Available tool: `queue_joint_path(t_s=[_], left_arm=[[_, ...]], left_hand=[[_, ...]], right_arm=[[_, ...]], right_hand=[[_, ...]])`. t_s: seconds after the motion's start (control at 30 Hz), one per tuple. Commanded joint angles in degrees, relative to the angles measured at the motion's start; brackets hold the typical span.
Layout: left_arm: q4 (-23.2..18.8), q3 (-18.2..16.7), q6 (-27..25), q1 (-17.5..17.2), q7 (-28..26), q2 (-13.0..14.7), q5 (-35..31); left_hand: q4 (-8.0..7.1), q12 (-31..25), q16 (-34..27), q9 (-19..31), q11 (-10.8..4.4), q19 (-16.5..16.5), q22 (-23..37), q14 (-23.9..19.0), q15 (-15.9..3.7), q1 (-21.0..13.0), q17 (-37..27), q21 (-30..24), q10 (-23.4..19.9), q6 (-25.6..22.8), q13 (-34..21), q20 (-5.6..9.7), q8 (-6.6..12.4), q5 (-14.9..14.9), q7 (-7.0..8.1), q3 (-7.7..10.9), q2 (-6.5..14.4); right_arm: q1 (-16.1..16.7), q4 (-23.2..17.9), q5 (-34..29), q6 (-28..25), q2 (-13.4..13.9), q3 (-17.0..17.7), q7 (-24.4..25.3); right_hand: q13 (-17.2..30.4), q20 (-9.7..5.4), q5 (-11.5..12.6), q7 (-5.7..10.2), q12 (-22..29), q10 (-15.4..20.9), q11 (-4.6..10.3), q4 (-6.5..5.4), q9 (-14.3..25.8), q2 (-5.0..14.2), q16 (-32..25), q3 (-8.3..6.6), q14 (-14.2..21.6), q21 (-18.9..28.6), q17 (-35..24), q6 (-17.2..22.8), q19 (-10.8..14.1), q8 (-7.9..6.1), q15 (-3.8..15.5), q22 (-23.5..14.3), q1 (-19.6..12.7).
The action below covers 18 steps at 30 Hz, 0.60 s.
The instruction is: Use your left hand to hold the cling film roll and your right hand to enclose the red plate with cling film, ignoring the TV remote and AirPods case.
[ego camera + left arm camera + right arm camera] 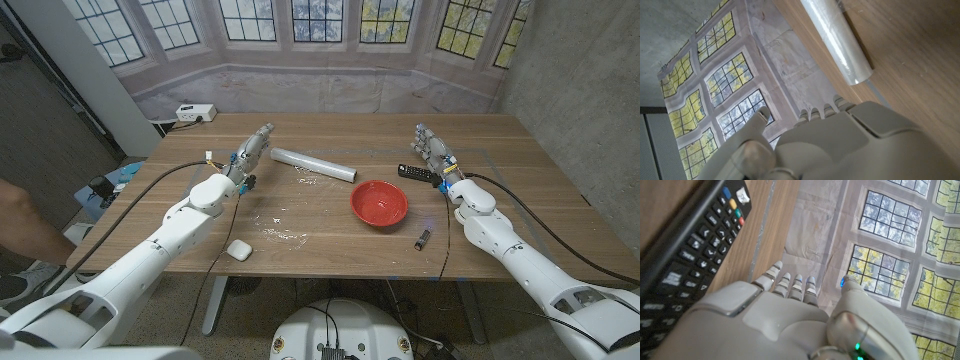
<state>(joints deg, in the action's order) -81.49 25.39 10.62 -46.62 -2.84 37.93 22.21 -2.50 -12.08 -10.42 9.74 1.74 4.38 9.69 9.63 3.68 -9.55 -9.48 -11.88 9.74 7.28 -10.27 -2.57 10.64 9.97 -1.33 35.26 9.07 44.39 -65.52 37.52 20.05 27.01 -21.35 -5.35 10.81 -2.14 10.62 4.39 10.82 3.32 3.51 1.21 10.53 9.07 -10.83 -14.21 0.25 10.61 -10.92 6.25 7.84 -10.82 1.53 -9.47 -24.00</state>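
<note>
The red plate [379, 203] sat right of centre on the wooden worktop [330, 228], and everything else took its place from it. Off to the plate's left and farther back lay the cling film roll [313, 165], flat on the wood at a slant — in the left wrist view the roll [836, 41] showed its glossy wrap and one open end. The left hand [252, 148] hung just beyond the roll's far end, on the side away from the plate, fingers held straight and together, gripping nothing; I couldn't see it touching the roll. From its own wrist camera the left hand [830, 145] showed its pale back, thumb and fingertips.

Just behind the plate on its right side lay the TV remote [417, 173], dark and angled. The right hand [432, 152] stood over the remote's far end, fingers apart and holding nothing — the right wrist view had that hand [790, 315] beside the remote's [685, 255] rows of buttons.

Nearer the front edge, right of the plate, lay a small dark object [423, 239] I couldn't make out. The white AirPods case [238, 250] rested well left of the plate, near the front edge, with a scrap of crumpled film [283, 234] between them.
</note>
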Motion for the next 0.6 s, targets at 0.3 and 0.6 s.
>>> queue_joint_path(t_s=[0.3,0.6], left_arm=[[-3.21,3.37,-1.59,2.99,-0.88,6.67,-14.79],[-2.68,5.70,-0.45,5.91,0.18,8.54,-22.80]], left_hand=[[1.12,-0.28,-0.14,0.27,-0.26,-1.39,0.14,1.08,-0.35,-1.33,-0.08,-0.35,-0.56,-0.89,-0.26,-0.17,0.15,0.05,0.24,0.37,0.03],[1.48,-0.34,-0.19,0.29,-0.34,-2.26,0.15,0.43,-0.52,-1.90,-0.11,-0.41,-1.16,-1.01,-0.27,-0.38,0.06,0.13,0.11,0.77,0.64]], right_arm=[[-0.86,1.28,-0.39,1.08,-0.45,-0.02,-0.30],[-1.05,2.00,-0.55,1.84,-1.23,-0.14,-0.01]], right_hand=[[0.13,-2.83,-0.10,0.04,0.22,0.01,0.03,0.39,0.13,-0.12,-0.51,-0.35,0.09,0.29,-0.10,0.31,0.57,-0.33,3.40,-0.26,-0.79],[0.13,-2.82,-0.17,0.11,0.35,0.36,0.48,0.65,0.13,-0.10,-0.63,-0.44,0.25,0.36,-0.11,0.62,0.72,-0.42,3.63,-0.26,-0.90]])
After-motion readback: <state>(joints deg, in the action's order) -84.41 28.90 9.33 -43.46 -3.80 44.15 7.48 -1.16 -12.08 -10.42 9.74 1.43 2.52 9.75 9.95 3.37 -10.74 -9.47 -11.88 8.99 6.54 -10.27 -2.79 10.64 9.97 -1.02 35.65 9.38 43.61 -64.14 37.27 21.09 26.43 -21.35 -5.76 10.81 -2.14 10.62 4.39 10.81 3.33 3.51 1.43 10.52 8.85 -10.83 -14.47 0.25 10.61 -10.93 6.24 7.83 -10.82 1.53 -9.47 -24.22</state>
